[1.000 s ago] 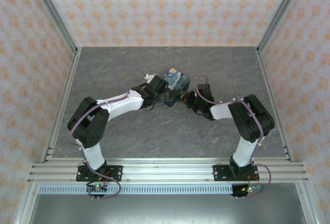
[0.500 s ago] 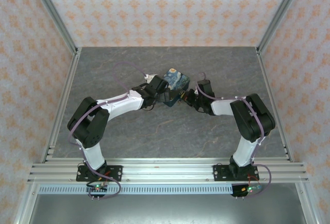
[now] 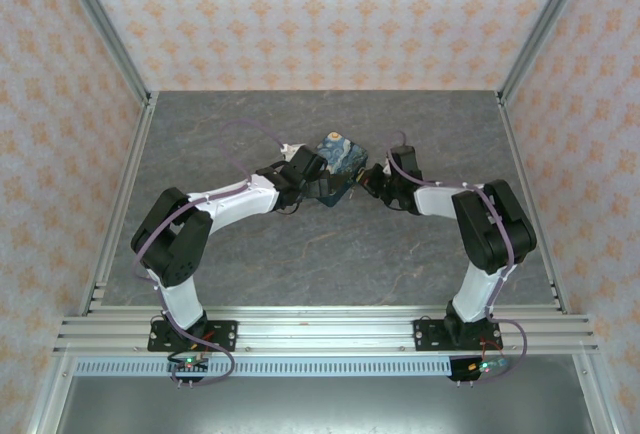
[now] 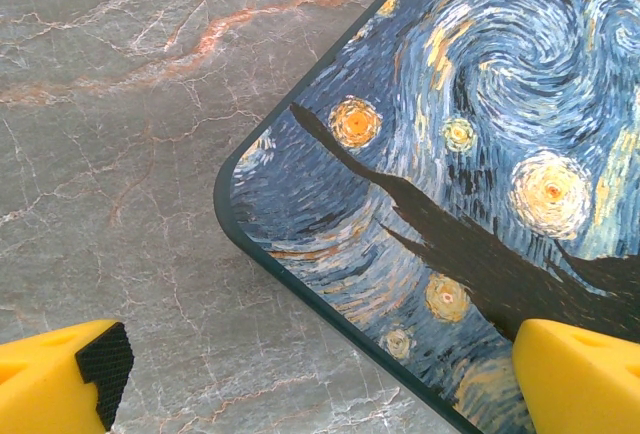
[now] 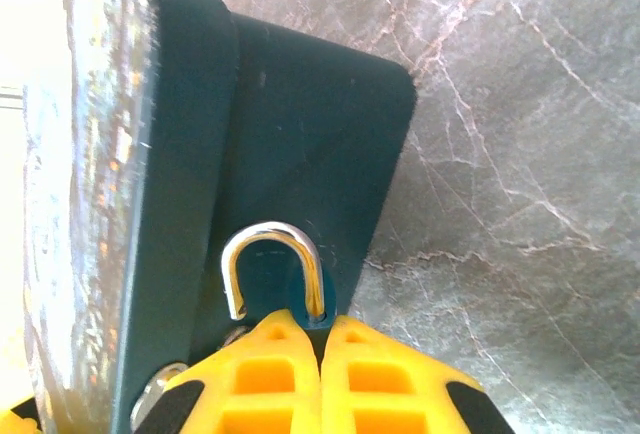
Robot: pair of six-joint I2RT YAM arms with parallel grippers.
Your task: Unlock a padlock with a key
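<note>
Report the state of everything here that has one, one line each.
box, painted face up on the table.
left gripper, open, astride the box corner.
right gripper, shut, fingers pressed together.
padlock, one shackle leg looks free; body hidden.

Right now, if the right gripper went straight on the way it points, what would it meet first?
The padlock: its silver shackle sits just off the shut right gripper. The box stands behind it; how close is hard to judge.
</note>
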